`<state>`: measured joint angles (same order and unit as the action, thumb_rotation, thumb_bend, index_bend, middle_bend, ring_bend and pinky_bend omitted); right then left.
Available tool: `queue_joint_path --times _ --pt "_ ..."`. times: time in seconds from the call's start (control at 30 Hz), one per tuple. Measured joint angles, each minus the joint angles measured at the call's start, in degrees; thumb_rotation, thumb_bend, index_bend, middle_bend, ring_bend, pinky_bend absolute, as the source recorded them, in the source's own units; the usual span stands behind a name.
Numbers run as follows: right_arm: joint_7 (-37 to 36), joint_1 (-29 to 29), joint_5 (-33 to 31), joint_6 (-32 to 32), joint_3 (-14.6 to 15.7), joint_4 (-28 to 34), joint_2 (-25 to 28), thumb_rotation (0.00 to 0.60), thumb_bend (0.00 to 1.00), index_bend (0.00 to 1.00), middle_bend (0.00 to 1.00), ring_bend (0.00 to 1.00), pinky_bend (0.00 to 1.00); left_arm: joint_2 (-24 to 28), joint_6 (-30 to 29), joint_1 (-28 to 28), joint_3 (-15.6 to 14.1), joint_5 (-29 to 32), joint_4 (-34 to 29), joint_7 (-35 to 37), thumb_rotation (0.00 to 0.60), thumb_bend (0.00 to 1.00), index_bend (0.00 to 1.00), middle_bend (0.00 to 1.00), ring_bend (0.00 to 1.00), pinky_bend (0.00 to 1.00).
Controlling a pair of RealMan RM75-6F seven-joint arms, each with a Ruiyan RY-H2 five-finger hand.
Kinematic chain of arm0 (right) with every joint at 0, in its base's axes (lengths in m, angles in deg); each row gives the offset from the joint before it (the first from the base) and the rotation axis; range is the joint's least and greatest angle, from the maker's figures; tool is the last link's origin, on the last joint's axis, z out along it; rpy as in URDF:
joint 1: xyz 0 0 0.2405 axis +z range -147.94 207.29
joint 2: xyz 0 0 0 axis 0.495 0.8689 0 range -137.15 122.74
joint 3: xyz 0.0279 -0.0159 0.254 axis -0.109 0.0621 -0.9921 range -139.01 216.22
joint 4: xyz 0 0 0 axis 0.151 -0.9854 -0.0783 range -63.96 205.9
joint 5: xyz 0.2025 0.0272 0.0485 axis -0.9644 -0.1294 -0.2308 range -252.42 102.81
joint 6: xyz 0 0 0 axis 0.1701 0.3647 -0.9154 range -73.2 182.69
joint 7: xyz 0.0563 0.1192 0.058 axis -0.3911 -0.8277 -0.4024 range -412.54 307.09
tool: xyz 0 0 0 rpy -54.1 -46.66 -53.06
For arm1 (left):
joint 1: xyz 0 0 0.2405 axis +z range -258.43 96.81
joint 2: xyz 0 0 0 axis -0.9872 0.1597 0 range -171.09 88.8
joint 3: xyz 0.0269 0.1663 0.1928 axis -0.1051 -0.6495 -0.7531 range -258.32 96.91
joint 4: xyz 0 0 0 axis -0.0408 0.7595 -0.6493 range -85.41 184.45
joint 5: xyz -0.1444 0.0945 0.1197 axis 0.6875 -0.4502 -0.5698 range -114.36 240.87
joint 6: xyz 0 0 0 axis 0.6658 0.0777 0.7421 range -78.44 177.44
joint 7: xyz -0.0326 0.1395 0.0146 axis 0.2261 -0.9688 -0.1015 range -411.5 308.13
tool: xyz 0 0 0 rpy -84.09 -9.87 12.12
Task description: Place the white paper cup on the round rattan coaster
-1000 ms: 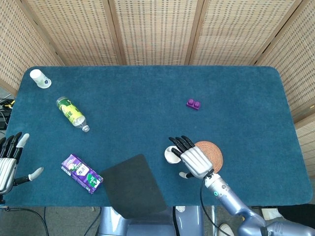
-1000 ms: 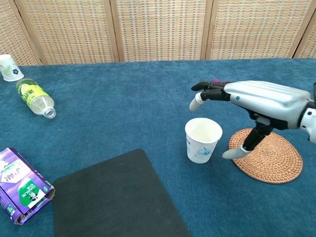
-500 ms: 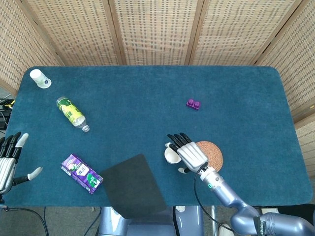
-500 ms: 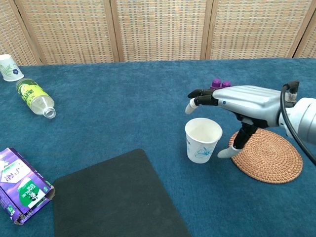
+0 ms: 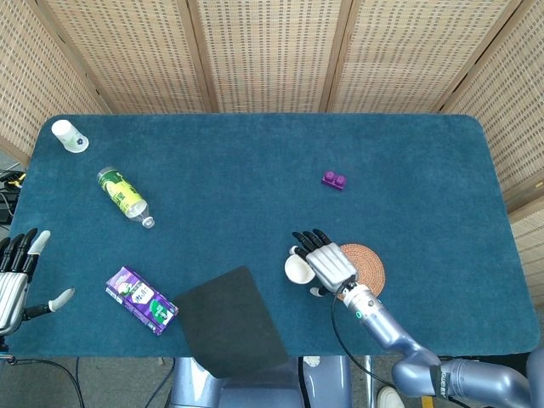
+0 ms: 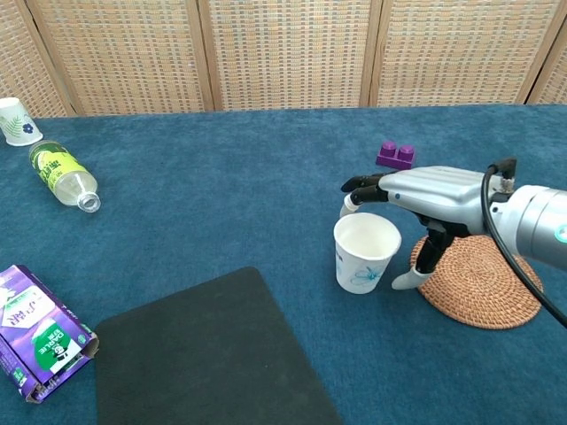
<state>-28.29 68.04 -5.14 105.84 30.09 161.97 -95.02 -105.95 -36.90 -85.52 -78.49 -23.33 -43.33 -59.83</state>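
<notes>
Purple brick [image 6: 396,154] sits upper right beyond the right robot hand [image 6: 423,193], spread, ungrasping, around the white paper cup [image 6: 366,252].

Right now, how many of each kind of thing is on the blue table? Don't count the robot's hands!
Paper cups: 2, one by the right hand, one in the far left corner
Rattan coaster: 1
Plastic bottle: 1
Purple carton: 1
Purple block: 1
Dark mat: 1
Total: 7
</notes>
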Motion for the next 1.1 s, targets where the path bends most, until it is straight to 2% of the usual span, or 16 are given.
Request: queue_joint_path --times 0.1,0.2,0.57,0.87,1.1 --pt "-0.6 0.2 -0.1 0.1 0.2 -0.4 -0.3 0.6 0.03 0.36 0.16 0.05 0.1 0.0 -0.1 0.0 0.0 -0.1 0.0 0.0 0.0 0.06 0.0 0.0 0.0 0.0" --pt "-1.3 0.2 0.0 0.4 0.5 -0.9 -0.5 0.6 0.03 0.4 0.19 0.06 0.11 0.0 0.0 0.0 -0.1 -0.1 0.0 0.1 0.0 0.06 0.0 0.0 0.0 0.0" --pt "-0.2 0.7 0.5 2.1 0.5 1.8 1.7 0.6 0.03 0.41 0.2 0.07 0.12 -0.1 0.0 0.0 0.0 0.1 0.1 0.1 0.0 0.06 0.0 0.0 0.0 0.0" --pt "4.4 -0.3 -3.0 4.5 0.1 7.6 11.6 0.6 0.03 0.42 0.2 0.07 0.12 0.0 -0.1 0.0 -0.1 -0.2 0.1 0.2 0.0 0.06 0.0 0.0 0.0 0.0" --pt "5.8 -1.7 -7.2 4.8 1.5 10.2 17.9 0.6 0.03 0.42 0.19 0.07 0.12 -0.2 0.0 -0.1 -0.3 -0.6 -0.2 -0.4 0.0 0.06 0.0 0.0 0.0 0.0"
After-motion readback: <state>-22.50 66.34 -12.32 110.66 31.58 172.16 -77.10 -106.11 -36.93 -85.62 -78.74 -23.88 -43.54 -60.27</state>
